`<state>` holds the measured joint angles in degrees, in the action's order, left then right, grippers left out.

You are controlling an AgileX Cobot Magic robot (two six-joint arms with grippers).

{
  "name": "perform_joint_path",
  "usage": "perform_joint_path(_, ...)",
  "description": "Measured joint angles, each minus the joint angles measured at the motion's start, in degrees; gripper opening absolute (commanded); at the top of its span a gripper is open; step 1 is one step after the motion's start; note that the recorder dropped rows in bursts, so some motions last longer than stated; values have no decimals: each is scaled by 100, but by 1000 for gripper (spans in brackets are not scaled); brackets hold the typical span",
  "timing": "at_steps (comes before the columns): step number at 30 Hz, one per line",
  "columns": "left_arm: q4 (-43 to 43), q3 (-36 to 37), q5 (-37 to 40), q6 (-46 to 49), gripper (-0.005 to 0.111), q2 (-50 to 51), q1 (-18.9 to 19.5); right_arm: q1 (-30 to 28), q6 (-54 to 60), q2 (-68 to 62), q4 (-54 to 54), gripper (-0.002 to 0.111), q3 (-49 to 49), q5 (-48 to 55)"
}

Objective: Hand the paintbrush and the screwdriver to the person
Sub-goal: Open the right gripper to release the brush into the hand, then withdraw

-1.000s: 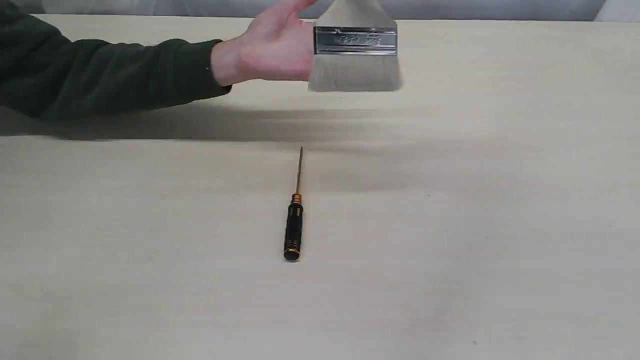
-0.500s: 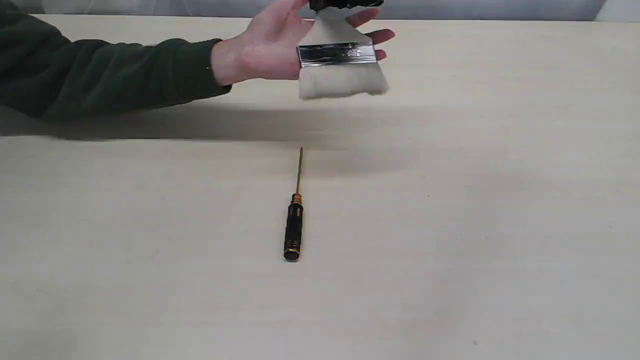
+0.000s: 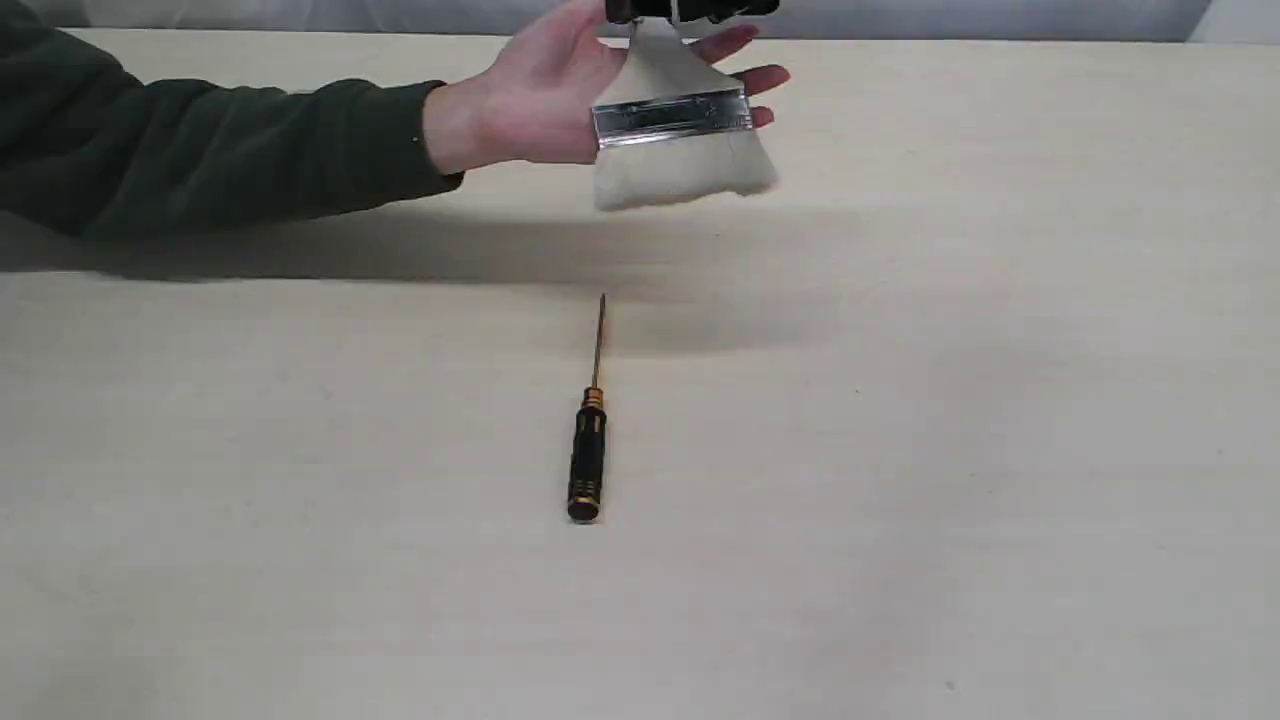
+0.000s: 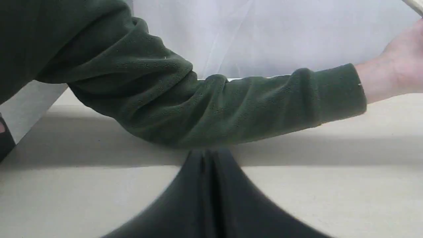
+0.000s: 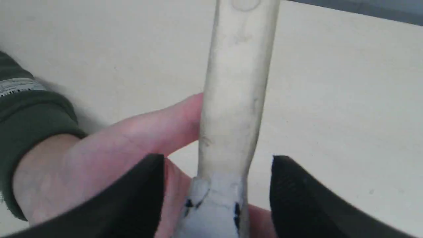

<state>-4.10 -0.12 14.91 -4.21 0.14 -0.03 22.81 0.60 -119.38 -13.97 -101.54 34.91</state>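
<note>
paintbrush: bristles down, silver ferrule, wooden handle up between the spread jaws of my right end effector, lying against the person's open hand. screwdriver: black handle, thin gold shaft, flat on the table, tip toward the hand, well apart from it.

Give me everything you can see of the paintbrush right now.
The paintbrush is wide and flat, with pale bristles, a shiny silver ferrule and a light wooden handle with a whitish patch near the gripper. It hangs bristles down, slightly tilted, above the far side of the table. Its handle sits between the jaws of the right gripper, which stand apart with gaps on both sides. The person's open hand is behind it, one finger against the handle.
</note>
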Motion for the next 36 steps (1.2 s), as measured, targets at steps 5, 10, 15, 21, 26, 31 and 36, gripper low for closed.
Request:
perform_joint_path(5,0,0,0,0,0,0,0,0,0,197,52,56,0,-11)
perform_joint_path(10,0,0,0,0,0,0,0,0,-2,480,114,56,-9,143)
perform_joint_path(15,0,0,0,0,0,0,0,0,-2,810,343,56,79,490)
perform_joint_path(21,0,0,0,0,0,0,0,0,12,1464,413,56,619,700)
perform_joint_path(26,0,0,0,0,0,0,0,0,20,2210,413,56,1378,713)
perform_joint_path(31,0,0,0,0,0,0,0,0,20,3016,413,56,2264,623)
perform_joint_path(36,0,0,0,0,0,0,0,0,20,3830,173,56,3230,359)
